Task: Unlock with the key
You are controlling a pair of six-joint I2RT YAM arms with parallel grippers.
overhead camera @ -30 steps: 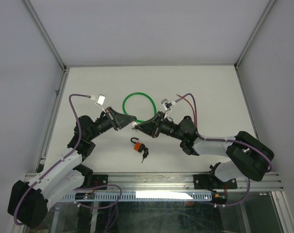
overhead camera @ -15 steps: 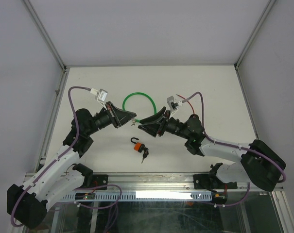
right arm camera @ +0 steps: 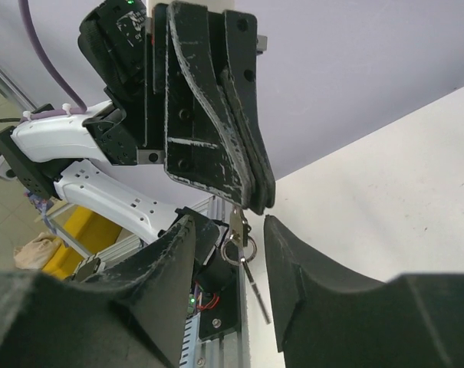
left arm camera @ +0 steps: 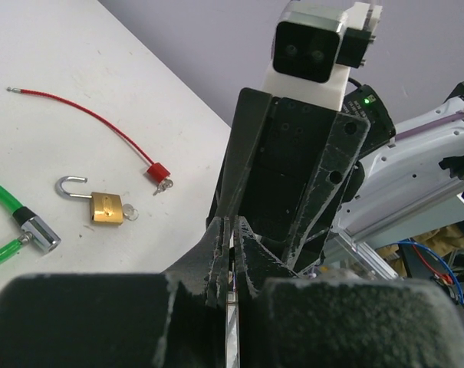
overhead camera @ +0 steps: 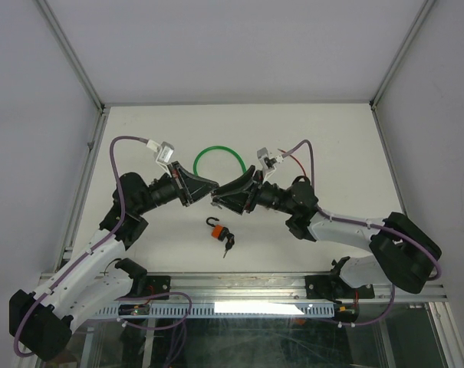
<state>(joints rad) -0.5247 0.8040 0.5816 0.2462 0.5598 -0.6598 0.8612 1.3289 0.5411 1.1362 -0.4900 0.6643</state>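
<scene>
One key in left gripper

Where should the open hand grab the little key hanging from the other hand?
Probably the short silver bit of the key poking out below the shut left hand, just above the ring. The right hand sits open with a finger either side of it, so closing straight in looks best. The thin piece dangling lower would likely swing away.
</scene>
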